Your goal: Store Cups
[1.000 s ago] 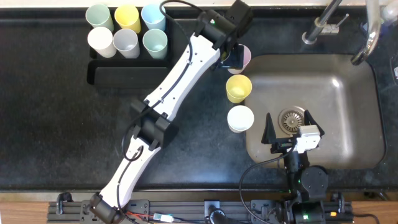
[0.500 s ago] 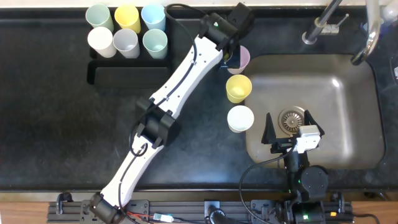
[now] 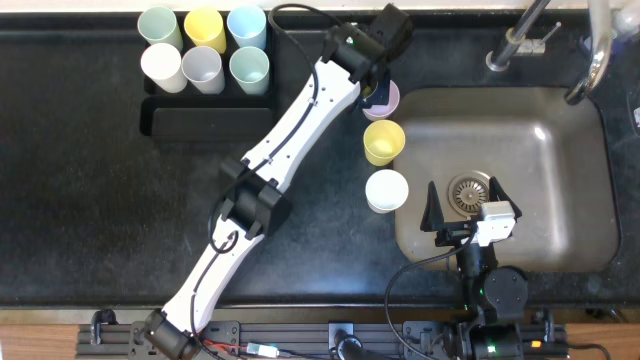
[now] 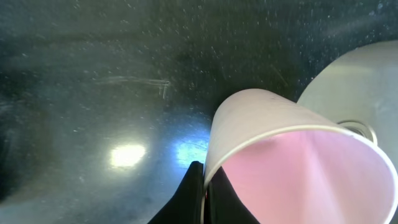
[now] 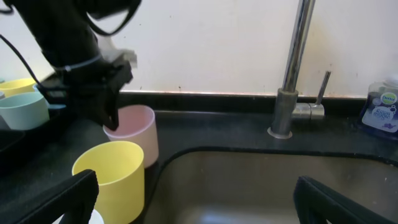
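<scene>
A pink cup (image 3: 388, 98) stands on the dark counter at the sink's back left corner. My left gripper (image 3: 372, 90) is shut on its rim, one finger (image 4: 194, 194) pressed against the outside wall of the pink cup (image 4: 292, 155). From the right wrist view, the left gripper (image 5: 111, 118) comes down onto the pink cup (image 5: 135, 134) from above. A yellow cup (image 3: 383, 142) and a white cup (image 3: 386, 190) stand in front of it along the sink edge. My right gripper (image 3: 470, 215) is open over the sink, holding nothing.
A black tray (image 3: 200, 118) at the back left holds several upright cups (image 3: 205, 50). The steel sink (image 3: 560, 160) has a drain (image 3: 468, 190), and a tap (image 5: 292, 81) stands behind it. A soap bottle (image 5: 382, 115) is at the far right.
My left gripper has shifted slightly toward the back of the counter, and more of the pink cup's rim shows beside it. The right arm has stayed still.
</scene>
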